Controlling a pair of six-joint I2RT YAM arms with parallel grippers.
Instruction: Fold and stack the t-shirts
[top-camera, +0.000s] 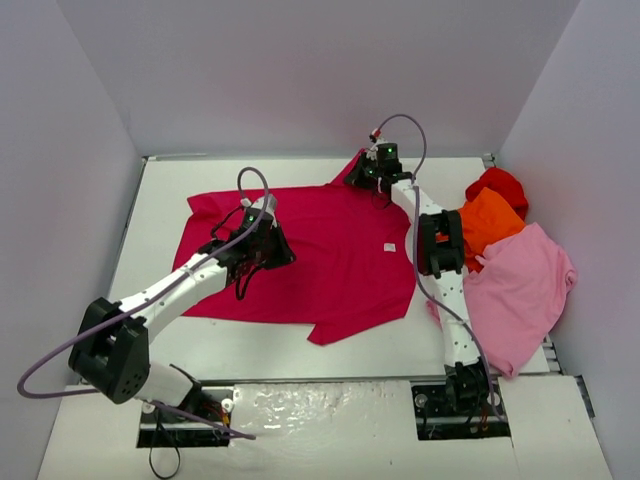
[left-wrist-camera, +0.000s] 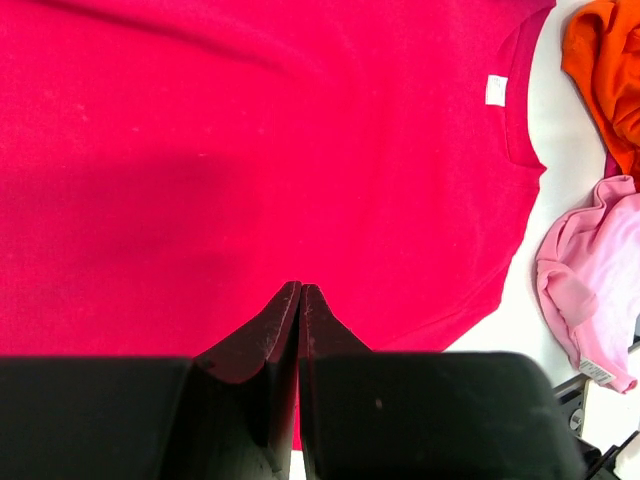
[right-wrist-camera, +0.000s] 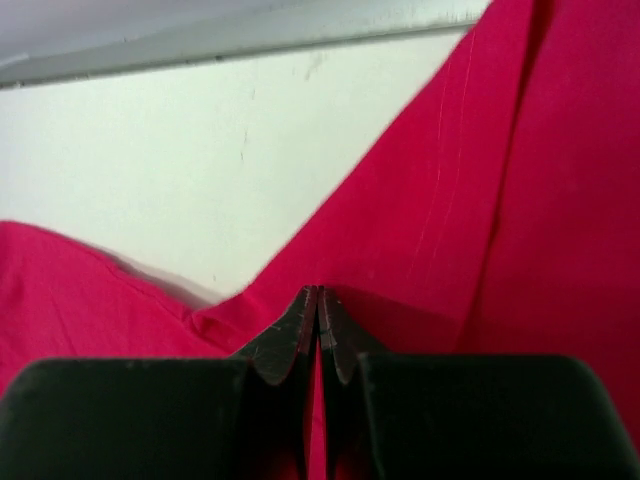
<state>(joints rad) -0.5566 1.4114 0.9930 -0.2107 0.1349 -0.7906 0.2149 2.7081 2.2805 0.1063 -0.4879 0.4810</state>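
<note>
The raspberry-red t-shirt (top-camera: 330, 265) lies spread flat on the white table, with its white neck tag (top-camera: 390, 247) toward the right. My left gripper (top-camera: 276, 246) is shut, its tips above the shirt's middle (left-wrist-camera: 300, 150); the cloth there looks flat and no cloth shows pinched. My right gripper (top-camera: 362, 173) is at the far edge, shut on the shirt's far sleeve (right-wrist-camera: 440, 230), which lies spread out past the fingertips. The orange (top-camera: 490, 222), pale pink (top-camera: 520, 290) and bright red (top-camera: 498, 184) t-shirts lie crumpled at the right.
White walls close in the table (top-camera: 250, 345) at the back and both sides; the back wall edge (right-wrist-camera: 250, 40) is close beyond the right gripper. The crumpled pile sits beside the right arm (top-camera: 440, 245). Purple cables loop over both arms.
</note>
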